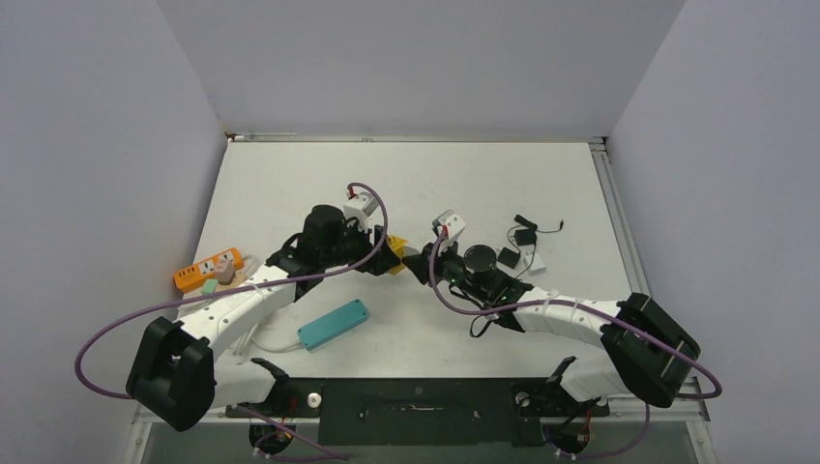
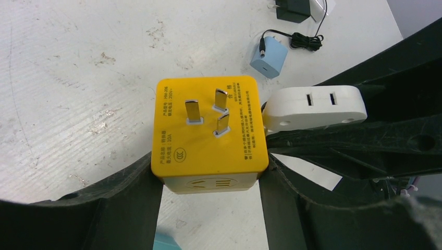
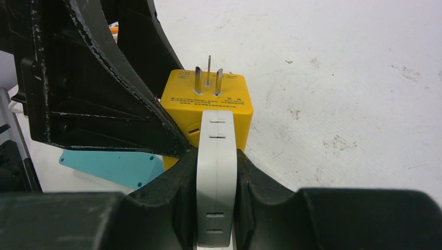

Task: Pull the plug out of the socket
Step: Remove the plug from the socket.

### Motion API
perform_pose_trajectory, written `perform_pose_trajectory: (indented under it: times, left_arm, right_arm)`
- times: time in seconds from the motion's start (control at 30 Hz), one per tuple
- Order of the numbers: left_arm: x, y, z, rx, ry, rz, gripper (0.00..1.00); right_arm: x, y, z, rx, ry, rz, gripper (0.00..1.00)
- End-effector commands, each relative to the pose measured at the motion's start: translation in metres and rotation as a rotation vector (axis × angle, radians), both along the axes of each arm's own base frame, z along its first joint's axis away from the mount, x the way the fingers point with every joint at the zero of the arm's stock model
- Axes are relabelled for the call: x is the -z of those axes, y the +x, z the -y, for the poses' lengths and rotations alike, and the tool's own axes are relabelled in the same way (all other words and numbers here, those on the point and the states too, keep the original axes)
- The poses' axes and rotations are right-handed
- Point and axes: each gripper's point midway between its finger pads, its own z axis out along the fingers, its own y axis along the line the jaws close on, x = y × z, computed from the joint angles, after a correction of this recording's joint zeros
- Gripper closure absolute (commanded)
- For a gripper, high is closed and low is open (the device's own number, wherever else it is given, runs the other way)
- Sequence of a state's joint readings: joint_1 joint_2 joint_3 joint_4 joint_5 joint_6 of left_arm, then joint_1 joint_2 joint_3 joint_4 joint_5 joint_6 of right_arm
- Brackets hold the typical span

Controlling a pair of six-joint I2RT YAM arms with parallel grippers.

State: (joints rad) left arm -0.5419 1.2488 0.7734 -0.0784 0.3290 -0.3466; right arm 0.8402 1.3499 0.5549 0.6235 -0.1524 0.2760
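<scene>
A yellow cube socket (image 2: pixel 208 130) with three metal prongs on its top face is clamped by its two sides in my left gripper (image 2: pixel 209 172), well above the table. The flat white plug (image 2: pixel 312 107) meets the cube's right side, and I cannot see its pins. My right gripper (image 3: pixel 216 156) is shut on that plug (image 3: pixel 216 177), one finger on each flat face, with the socket (image 3: pixel 182 99) right behind it. From above, both grippers meet at the table's middle: left gripper (image 1: pixel 382 253), socket (image 1: pixel 395 255), right gripper (image 1: pixel 423 263).
An orange power strip (image 1: pixel 208 268) lies at the left edge. A teal box (image 1: pixel 334 323) sits near the front, under the left arm. A small blue charger (image 2: pixel 268 58) and a black adapter (image 1: pixel 525 237) with its cable lie to the right.
</scene>
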Motion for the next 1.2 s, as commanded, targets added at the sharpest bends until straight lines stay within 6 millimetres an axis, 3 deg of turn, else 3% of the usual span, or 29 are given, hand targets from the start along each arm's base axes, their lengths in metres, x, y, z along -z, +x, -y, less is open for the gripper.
perform_pose_trajectory:
  times: [0.0, 0.13, 0.3, 0.5, 0.63, 0.87, 1.03, 1.17]
  left_arm:
    - [-0.048, 0.018, 0.007, 0.021, -0.071, 0.166, 1.00]
    - [-0.072, 0.008, 0.012, 0.092, -0.135, 0.252, 1.00]
    - [-0.089, -0.006, 0.019, 0.172, -0.211, 0.311, 1.00]
    - [-0.082, -0.001, 0.017, 0.140, -0.187, 0.285, 1.00]
    - [-0.065, 0.016, 0.002, 0.015, -0.097, 0.243, 1.00]
    - [-0.034, 0.028, -0.012, -0.085, 0.013, 0.139, 1.00]
    - [-0.029, 0.029, -0.011, -0.084, 0.020, 0.121, 1.00]
    - [-0.038, 0.024, -0.003, -0.029, -0.024, 0.150, 1.00]
  right_arm:
    - [-0.039, 0.007, 0.003, -0.032, 0.119, 0.044, 0.95]
    - [-0.039, 0.021, 0.024, -0.035, 0.166, 0.008, 0.95]
    - [-0.037, 0.026, 0.030, -0.071, 0.192, -0.025, 0.95]
    - [-0.035, 0.030, 0.031, -0.046, 0.191, -0.029, 0.95]
    - [-0.036, 0.032, 0.030, 0.005, 0.159, -0.011, 0.95]
    - [-0.041, 0.012, 0.003, 0.014, 0.057, 0.064, 0.95]
    - [-0.040, 0.005, -0.006, -0.006, 0.057, 0.053, 0.95]
    - [-0.039, 0.007, -0.001, -0.002, 0.062, 0.044, 0.95]
